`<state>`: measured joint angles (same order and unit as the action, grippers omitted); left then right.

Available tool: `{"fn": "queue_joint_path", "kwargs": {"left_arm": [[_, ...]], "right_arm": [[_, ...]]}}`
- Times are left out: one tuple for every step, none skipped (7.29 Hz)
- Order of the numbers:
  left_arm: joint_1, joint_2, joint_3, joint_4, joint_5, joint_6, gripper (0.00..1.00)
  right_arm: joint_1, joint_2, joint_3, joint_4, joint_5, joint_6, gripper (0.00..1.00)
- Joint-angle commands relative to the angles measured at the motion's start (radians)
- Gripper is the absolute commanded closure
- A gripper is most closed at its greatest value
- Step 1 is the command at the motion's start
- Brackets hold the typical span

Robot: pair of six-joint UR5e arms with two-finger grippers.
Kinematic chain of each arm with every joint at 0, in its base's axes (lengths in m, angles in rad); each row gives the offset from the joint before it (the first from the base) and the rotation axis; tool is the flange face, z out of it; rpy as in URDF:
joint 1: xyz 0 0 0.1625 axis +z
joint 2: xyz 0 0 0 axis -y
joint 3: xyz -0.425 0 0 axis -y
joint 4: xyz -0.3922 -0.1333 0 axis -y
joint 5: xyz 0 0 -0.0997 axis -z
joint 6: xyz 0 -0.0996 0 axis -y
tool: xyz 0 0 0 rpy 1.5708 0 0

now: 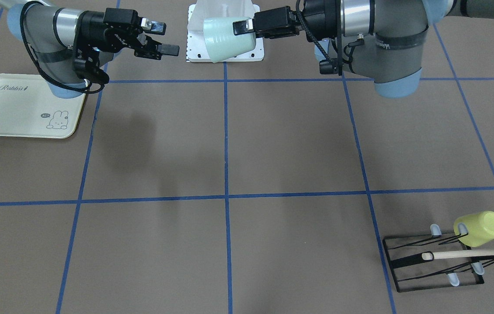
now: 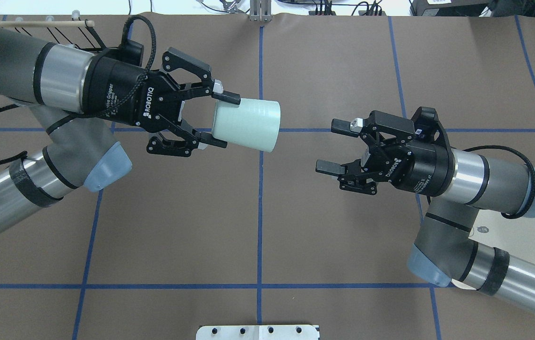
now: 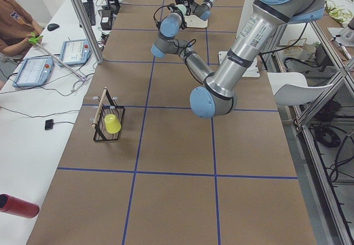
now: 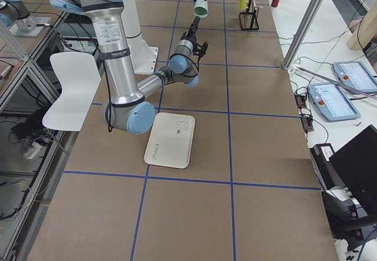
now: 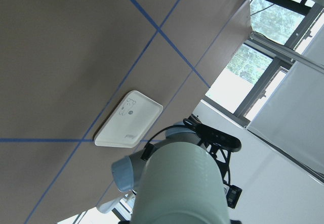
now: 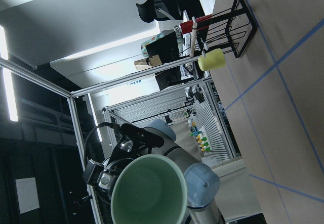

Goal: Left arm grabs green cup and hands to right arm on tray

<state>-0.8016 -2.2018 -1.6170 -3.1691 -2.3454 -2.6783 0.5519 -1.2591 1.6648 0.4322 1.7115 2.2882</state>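
My left gripper (image 2: 222,120) is shut on the pale mint-green cup (image 2: 247,124), held on its side high above the table with its mouth toward the right arm. The cup also shows in the front view (image 1: 228,38), the right side view (image 4: 201,7), the left wrist view (image 5: 182,188) and the right wrist view (image 6: 149,191). My right gripper (image 2: 335,146) is open and empty, facing the cup's mouth a short gap away; it also shows in the front view (image 1: 165,38). The cream Rabbit tray (image 1: 24,106) lies flat under the right arm.
A black wire cup rack (image 1: 438,261) with a wooden rod holds a yellow-green cup (image 1: 480,227) at the table's far left corner. A white mounting plate (image 1: 225,52) lies by the robot's base. Blue tape lines grid the brown table.
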Motion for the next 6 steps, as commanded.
{"fn": "queue_joint_path", "kwargs": {"left_arm": [[0.030, -0.001, 0.006, -0.005, 0.043, -0.003, 1.00], [0.041, -0.006, 0.002, -0.003, 0.060, -0.003, 1.00], [0.041, -0.016, -0.004, -0.003, 0.063, -0.008, 1.00], [0.041, -0.030, -0.012, -0.003, 0.077, -0.035, 1.00], [0.050, -0.036, -0.023, -0.003, 0.092, -0.046, 1.00], [0.071, -0.044, -0.027, 0.006, 0.095, -0.044, 1.00]], "right_arm": [[-0.015, 0.009, 0.003, 0.051, -0.035, 0.022, 0.09], [-0.026, 0.020, 0.000, 0.051, -0.036, 0.022, 0.09], [-0.033, 0.020, 0.000, 0.051, -0.036, 0.022, 0.09], [-0.036, 0.021, 0.000, 0.051, -0.036, 0.022, 0.09], [-0.040, 0.021, 0.000, 0.051, -0.036, 0.022, 0.09], [-0.047, 0.023, 0.000, 0.049, -0.038, 0.020, 0.10]]}}
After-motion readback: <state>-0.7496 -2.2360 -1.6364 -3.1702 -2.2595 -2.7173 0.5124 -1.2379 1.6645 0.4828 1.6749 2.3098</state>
